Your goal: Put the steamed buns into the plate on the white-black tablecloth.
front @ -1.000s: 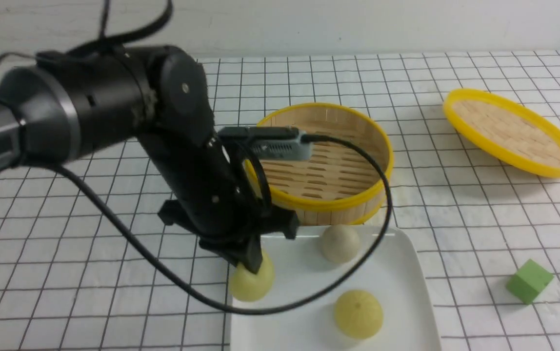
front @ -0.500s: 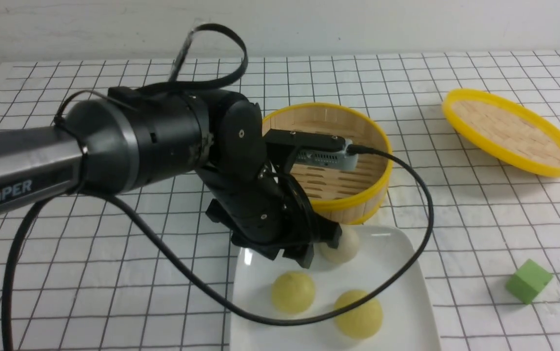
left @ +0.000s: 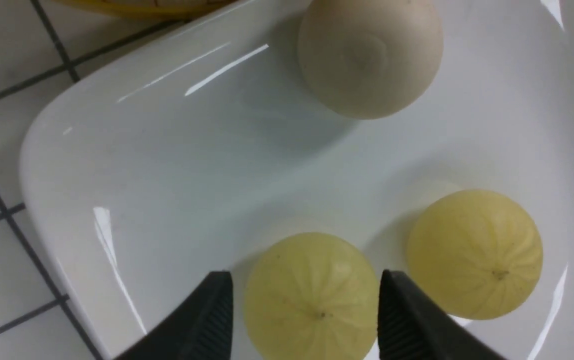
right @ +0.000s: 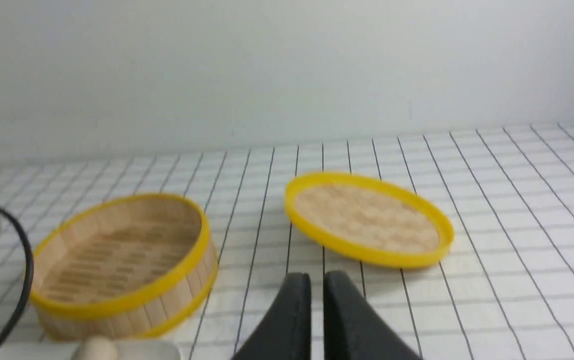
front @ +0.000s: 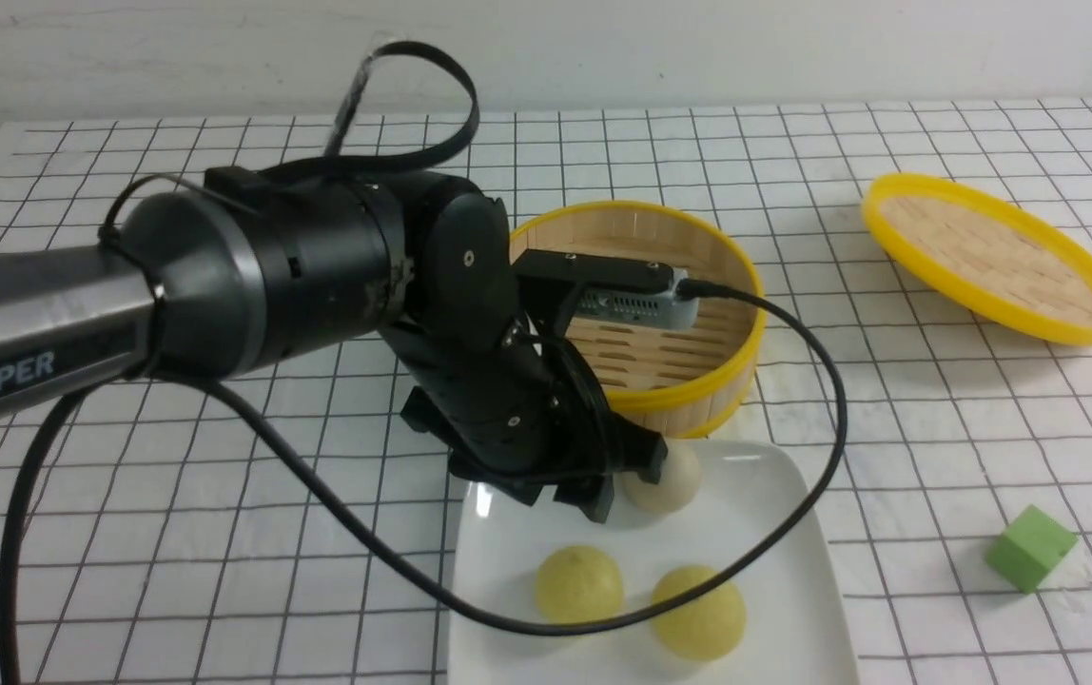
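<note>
Front view has the glossy white square plate (front: 784,533) lying on the white-black tablecloth (front: 888,400) that covers the tabletop, its far edge just beside the round bamboo steamer with a yellow rim (front: 698,411). All three steamed buns are on the plate. The off-white round bun (front: 674,480) sits near the far edge, partly hidden by the left gripper (front: 565,497). Two pale yellow dimpled ones lie closer to the camera, the left yellow bun (front: 579,583) and the right yellow bun (front: 698,612), near each other but apart. The black left arm (front: 251,276) reaches in from the left and angles down over the plate's far left part. Its black cable (front: 318,514) loops over the cloth and across the plate. In the left wrist view that gripper's jaws stand wide apart, framing the left yellow bun (left: 312,295) without clasping it. The front view shows the bun resting on the plate clear of the fingertips. Right wrist view shows the right gripper (right: 317,277) with its fingers drawn almost together, only a thin slit between them and nothing held. It is raised above the cloth and faces the yellow-rimmed bamboo lid (right: 367,217), which lies well to the right of the steamer. A small green cube (front: 1031,549) sits on the cloth to the right of the plate.
</note>
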